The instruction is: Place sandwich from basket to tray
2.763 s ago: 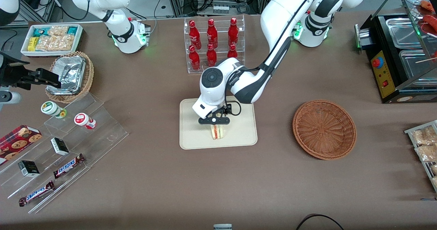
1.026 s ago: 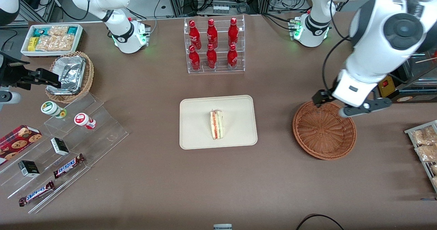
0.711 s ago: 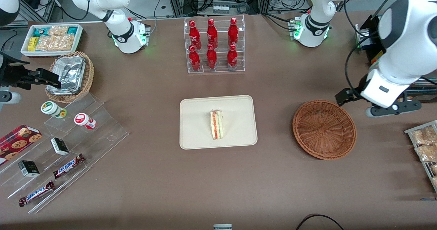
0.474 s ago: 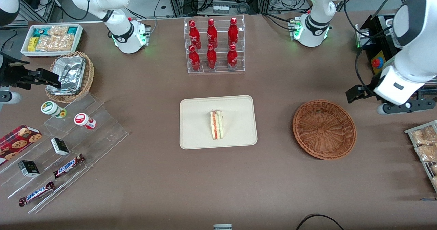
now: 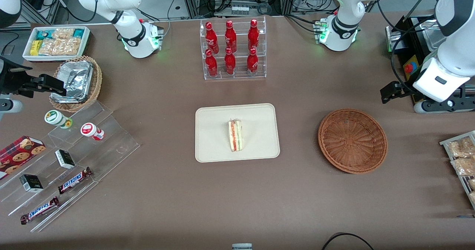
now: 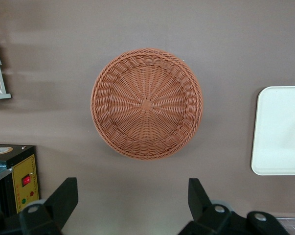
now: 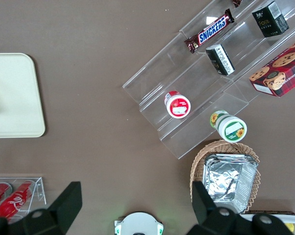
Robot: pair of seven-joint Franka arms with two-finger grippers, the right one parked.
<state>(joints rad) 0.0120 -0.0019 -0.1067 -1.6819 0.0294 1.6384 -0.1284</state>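
- The left arm's gripper [image 6: 130, 203] hangs high above the bare table toward the working arm's end, a little farther from the front camera than the basket [image 5: 352, 140], with its two black fingers [image 6: 64, 198] spread wide apart; nothing sits between them and they touch nothing.
- Nearest the front camera, toward the parked arm's end, two Snickers bars [image 5: 75, 180] lie on clear acrylic steps [image 5: 111, 138], along with two small dark boxes [image 5: 65, 158], one red cookie box [image 5: 20, 150] and two small round tubs [image 5: 92, 131].
- One sandwich [image 5: 235, 135] lies on the one cream tray [image 5: 259, 112] near the table's middle, its red and green filling edge facing up.
- One round reddish-brown basket sits beside the tray, well apart from it, toward the working arm's end; it holds nothing, as the wrist view also shows [image 6: 146, 104].
- At the table's edge toward the working arm's end, a rack of bagged snacks [image 5: 460, 157] shows only in part, so I cannot count them.
- Farther off, a lighter wicker basket [image 5: 95, 83] holds foil containers.
- Six red bottles [image 5: 230, 42] stand in a clear rack, three to a row.
- A white box of snack packets [image 5: 55, 42] sits farthest, near the parked arm's base.
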